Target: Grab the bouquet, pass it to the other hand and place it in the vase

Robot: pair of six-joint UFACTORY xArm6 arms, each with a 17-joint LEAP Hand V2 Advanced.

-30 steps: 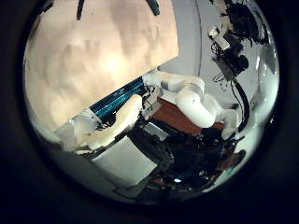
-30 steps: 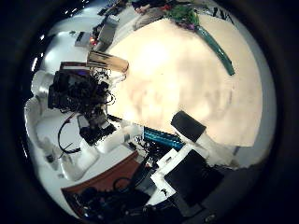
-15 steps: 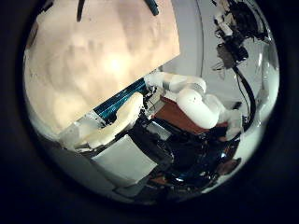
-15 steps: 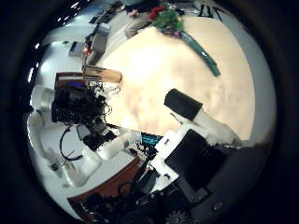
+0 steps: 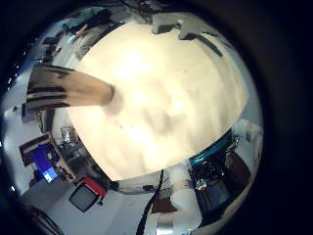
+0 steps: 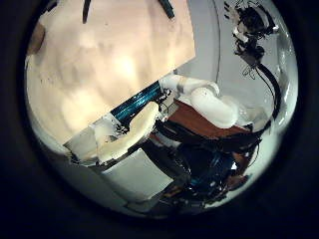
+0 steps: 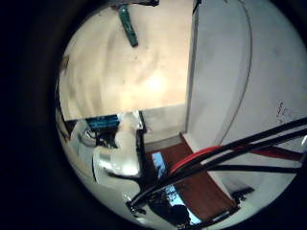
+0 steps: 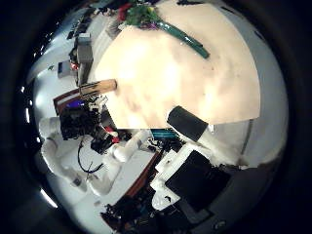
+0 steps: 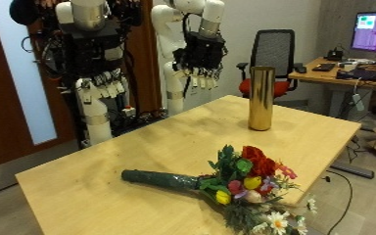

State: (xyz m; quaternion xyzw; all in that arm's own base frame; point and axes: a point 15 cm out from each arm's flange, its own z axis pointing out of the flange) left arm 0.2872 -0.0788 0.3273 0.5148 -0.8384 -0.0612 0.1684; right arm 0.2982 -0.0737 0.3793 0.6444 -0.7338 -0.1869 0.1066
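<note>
Lying on one table (image 9: 136,157): one bouquet (image 9: 227,184), one vase (image 9: 259,98); left hand (image 9: 104,86), right hand (image 9: 199,66) fingers released.

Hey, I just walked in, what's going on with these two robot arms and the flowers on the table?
Nothing is being handled yet. The bouquet lies flat on the wooden table, near its front edge, its wrapped stem pointing away from the blooms. The tall gold vase stands upright and empty-looking further back. The left hand and the right hand both hang above the table's far side with fingers relaxed, touching nothing.
</note>
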